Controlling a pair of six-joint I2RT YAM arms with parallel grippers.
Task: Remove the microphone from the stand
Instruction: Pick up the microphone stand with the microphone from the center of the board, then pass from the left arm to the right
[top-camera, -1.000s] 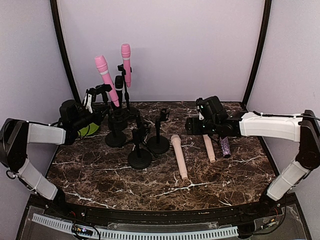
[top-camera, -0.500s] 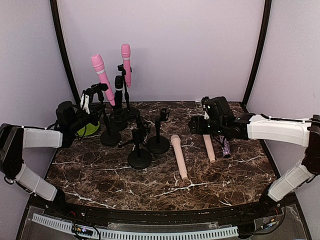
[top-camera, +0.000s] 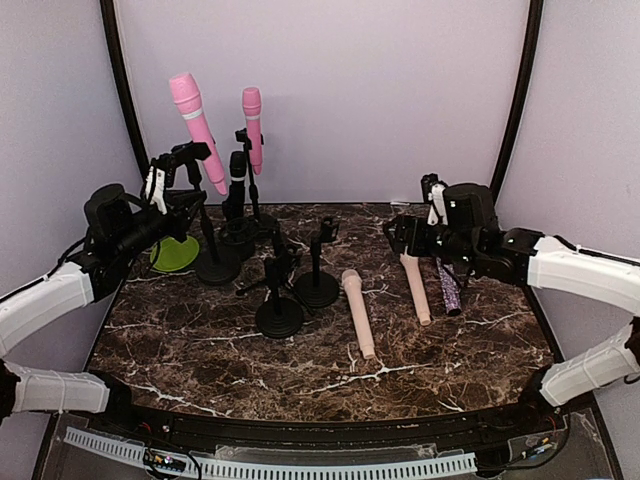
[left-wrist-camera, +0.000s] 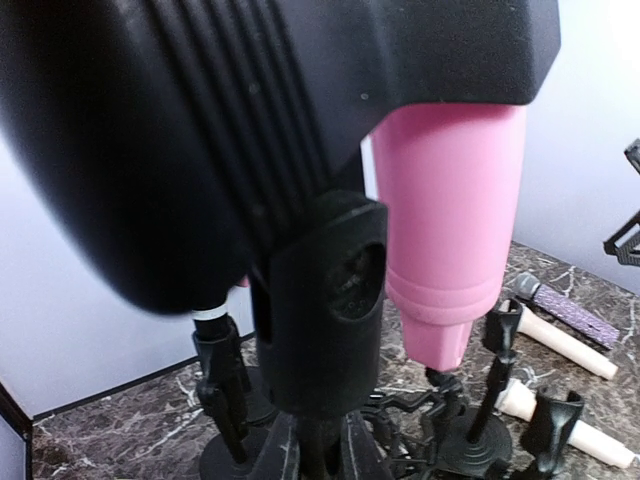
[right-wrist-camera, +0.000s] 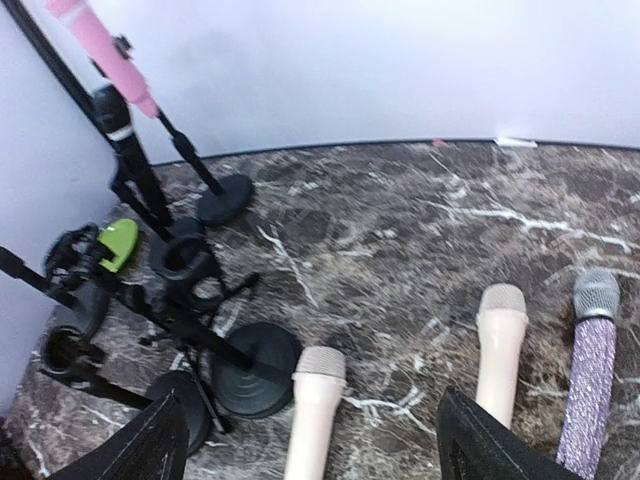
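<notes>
Top external: left gripper (top-camera: 185, 160) closed by stand (top-camera: 206, 238) holding pink microphone (top-camera: 192, 118).

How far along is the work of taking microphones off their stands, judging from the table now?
Done: the left beige microphone, the right beige microphone and a purple microphone lie flat on the table. In hand: the left fingers are shut on the stand of the tall pink microphone, which is still in its clip. Left: the other pink microphone sits in its stand at the back.
</notes>
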